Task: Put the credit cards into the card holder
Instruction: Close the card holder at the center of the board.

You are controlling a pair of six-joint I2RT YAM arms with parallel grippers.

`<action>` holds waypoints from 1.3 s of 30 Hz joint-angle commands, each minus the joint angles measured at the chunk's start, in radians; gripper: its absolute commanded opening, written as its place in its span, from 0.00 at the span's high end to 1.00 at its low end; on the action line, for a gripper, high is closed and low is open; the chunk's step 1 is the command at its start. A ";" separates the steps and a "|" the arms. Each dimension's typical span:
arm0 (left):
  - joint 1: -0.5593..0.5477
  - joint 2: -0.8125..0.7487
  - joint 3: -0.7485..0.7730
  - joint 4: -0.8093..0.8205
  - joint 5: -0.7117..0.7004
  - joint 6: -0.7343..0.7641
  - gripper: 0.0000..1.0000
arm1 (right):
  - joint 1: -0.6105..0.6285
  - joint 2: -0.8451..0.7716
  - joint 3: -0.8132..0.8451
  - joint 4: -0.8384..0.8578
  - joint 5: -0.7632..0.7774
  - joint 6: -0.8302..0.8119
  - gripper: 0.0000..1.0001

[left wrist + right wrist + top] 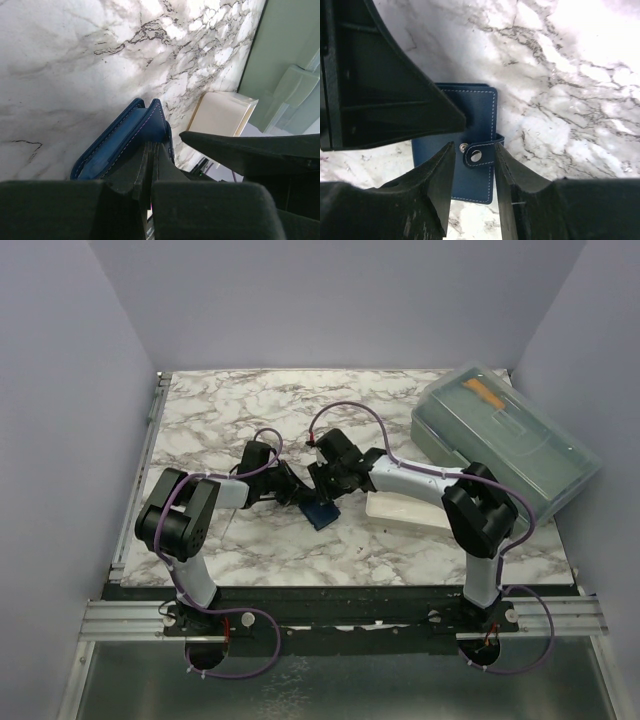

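Observation:
The card holder (pixel 322 514) is a navy wallet held by my left gripper between both arms. In the right wrist view the card holder (pixel 477 110) shows its strap undone, the snap beside its stud. My right gripper (pixel 473 146) is open, its jaws standing either side of that strap with a gap on both sides. My left gripper (pixel 152 146) is shut, its tips gripping the card holder (pixel 125 145) at its far left edge. From above, the left gripper (pixel 298 492) and right gripper (pixel 330 488) meet over the wallet. The credit cards are out of view.
A white tray (pixel 405 510) lies just right of the wallet, under the right arm. A large grey-green translucent box (pixel 510 440) with an orange strip (pixel 482 392) inside stands at the back right. Purple walls enclose the table.

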 commanded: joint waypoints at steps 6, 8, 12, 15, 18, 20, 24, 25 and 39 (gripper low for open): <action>-0.010 -0.001 -0.035 -0.030 -0.058 0.029 1.00 | 0.018 0.042 0.059 -0.068 0.142 -0.029 0.73; -0.010 -0.003 -0.036 -0.031 -0.058 0.030 1.00 | 0.019 0.038 0.059 -0.071 0.141 -0.025 0.77; -0.011 -0.003 -0.036 -0.031 -0.058 0.031 1.00 | 0.020 0.019 0.055 -0.074 0.125 -0.014 0.88; -0.011 0.001 -0.035 -0.030 -0.056 0.033 1.00 | 0.020 -0.001 0.050 -0.082 0.105 0.003 0.82; -0.010 0.000 -0.036 -0.031 -0.056 0.033 1.00 | 0.020 -0.030 0.038 -0.081 0.104 0.026 0.68; -0.011 0.000 -0.037 -0.031 -0.055 0.034 1.00 | 0.020 -0.042 0.032 -0.080 0.107 0.031 0.68; -0.010 0.000 -0.037 -0.031 -0.054 0.034 1.00 | 0.020 -0.032 0.036 -0.084 0.111 0.030 0.71; -0.011 0.000 -0.037 -0.031 -0.053 0.035 1.00 | 0.020 -0.027 0.039 -0.086 0.113 0.031 0.73; -0.010 0.002 -0.037 -0.030 -0.053 0.038 1.00 | 0.020 0.002 0.050 -0.094 0.117 0.029 0.90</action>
